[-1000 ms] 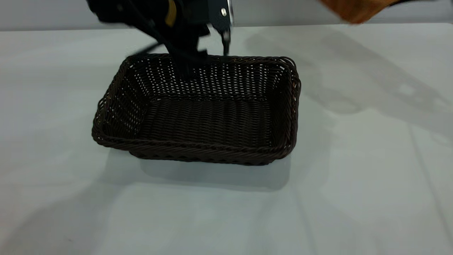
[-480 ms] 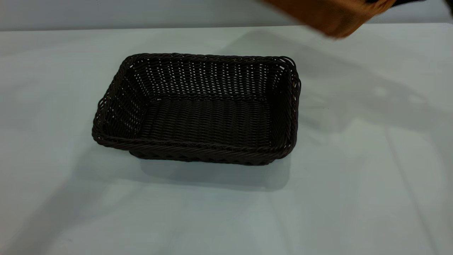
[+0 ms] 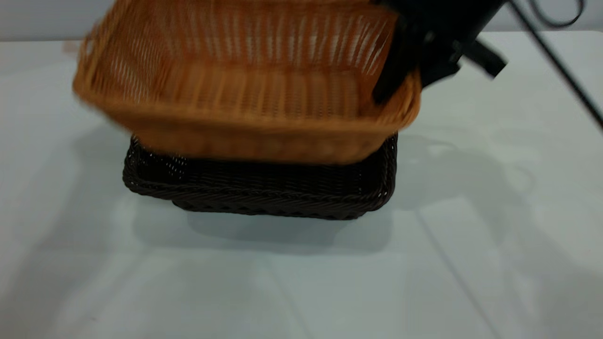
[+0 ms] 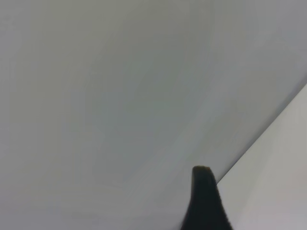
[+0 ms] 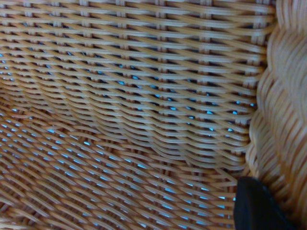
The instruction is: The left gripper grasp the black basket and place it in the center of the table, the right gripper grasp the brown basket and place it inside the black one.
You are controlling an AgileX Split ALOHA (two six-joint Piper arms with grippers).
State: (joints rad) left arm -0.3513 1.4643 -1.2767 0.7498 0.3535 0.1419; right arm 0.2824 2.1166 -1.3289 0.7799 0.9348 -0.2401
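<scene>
The black basket stands on the table near its middle. The brown basket hangs just above it, roughly level, and covers most of its opening. My right gripper is shut on the brown basket's right rim, one finger inside and one outside. The right wrist view shows that basket's woven inner wall with one dark fingertip against the braided rim. My left gripper is out of the exterior view. Its wrist view shows one lone fingertip over bare table, holding nothing.
The right arm's cable slants across the upper right corner. The table's far edge runs along the back. A table edge also shows in the left wrist view.
The left gripper rose away from the black basket's far rim and left the view. The right gripper swung the brown basket in from the upper right to above the black basket.
</scene>
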